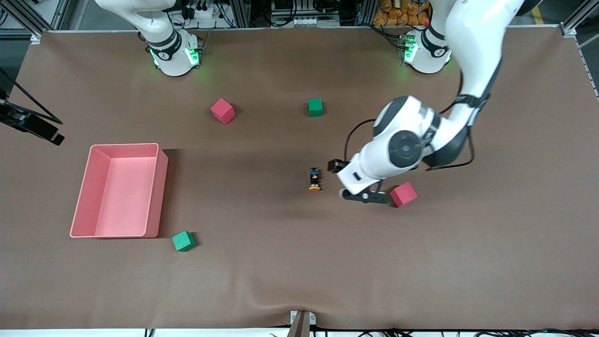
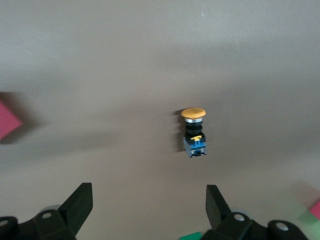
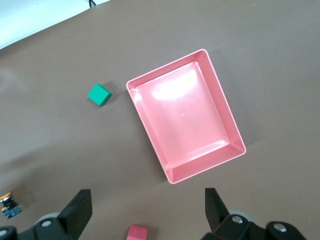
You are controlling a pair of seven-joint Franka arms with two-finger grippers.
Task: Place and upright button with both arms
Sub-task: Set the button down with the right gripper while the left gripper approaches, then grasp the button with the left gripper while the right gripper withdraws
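The button (image 1: 314,180) lies on its side on the brown table near the middle, its orange cap toward the front camera and its black-and-blue body away from it. My left gripper (image 1: 362,195) hangs well above the table beside the button, toward the left arm's end of the table. In the left wrist view the button (image 2: 194,132) lies ahead of the open left gripper (image 2: 148,200), apart from both fingers. My right gripper (image 3: 148,202) is open and empty, high over the table; it shows at the left edge of the front view. The button (image 3: 9,206) peeks in at the right wrist view's edge.
A pink cube (image 1: 403,194) sits right beside the left hand. An open pink bin (image 1: 161,187) stands toward the right arm's end, with a green cube (image 1: 183,241) near its corner. Another pink cube (image 1: 222,111) and green cube (image 1: 315,107) lie nearer the bases.
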